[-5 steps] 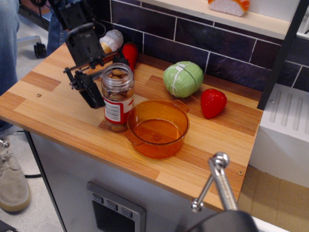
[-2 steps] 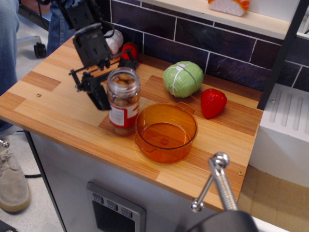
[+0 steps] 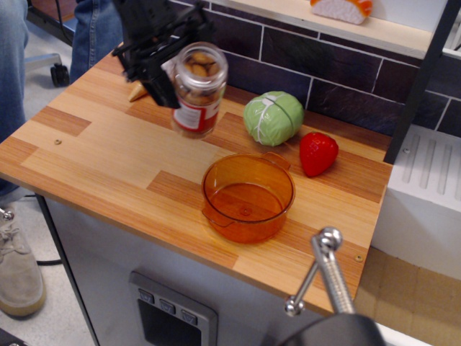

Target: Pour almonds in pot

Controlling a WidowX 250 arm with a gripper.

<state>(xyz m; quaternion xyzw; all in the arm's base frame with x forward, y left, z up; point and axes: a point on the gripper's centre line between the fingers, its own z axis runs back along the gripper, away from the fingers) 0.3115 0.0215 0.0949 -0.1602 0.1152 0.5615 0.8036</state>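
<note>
My gripper (image 3: 181, 68) is shut on a clear plastic jar (image 3: 197, 90) with a red-and-white label. It holds the jar in the air above the counter, tilted slightly to the right. Brown almonds (image 3: 201, 66) show through the jar's open top. The orange translucent pot (image 3: 248, 196) stands empty on the wooden counter, below and to the right of the jar. The jar is up and left of the pot's rim, apart from it.
A green cabbage (image 3: 273, 117) and a red strawberry (image 3: 318, 153) sit behind the pot near the dark tiled wall. A small tan object (image 3: 137, 91) lies under the arm. A metal handle (image 3: 325, 274) juts up at the front right. A person's legs (image 3: 14, 65) stand at left.
The gripper has lifted the jar off the counter and raised it up and slightly right, tilting it. Earlier the pot was nudged a little to the right.
</note>
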